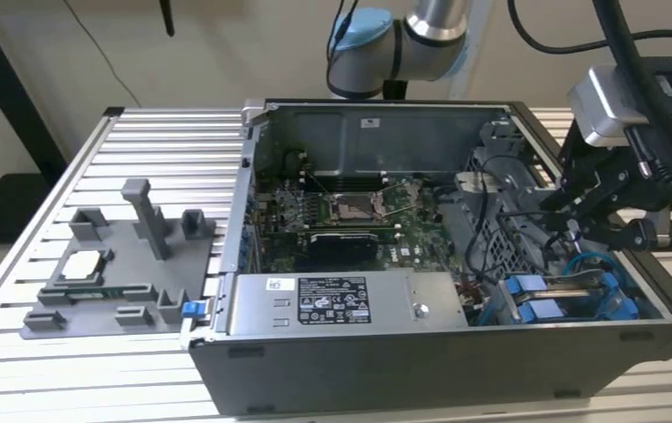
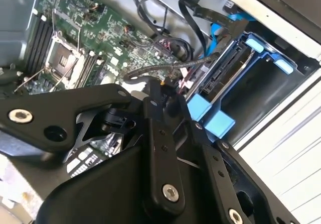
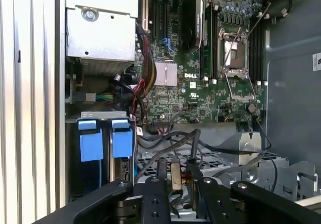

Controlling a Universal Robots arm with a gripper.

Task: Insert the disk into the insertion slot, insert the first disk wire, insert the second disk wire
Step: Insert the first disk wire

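The disk, framed by its bright blue carrier, sits low in the open computer case at the exterior view's right. It rests inside the grey metal insertion slot. Its two blue tabs face outward in the first wrist view, and the blue tabs also show in the second wrist view. My gripper hangs just above and behind the slot. In both wrist views the gripper is shut on a small connector with a copper-coloured edge. A black disk wire loops away from that connector. Which disk wire it is I cannot tell.
The case holds a green motherboard, a grey power-supply box and a tangle of cables near the bay. A blue cable curves over the disk. A grey fixture tray stands on the slatted table, on the exterior view's left.
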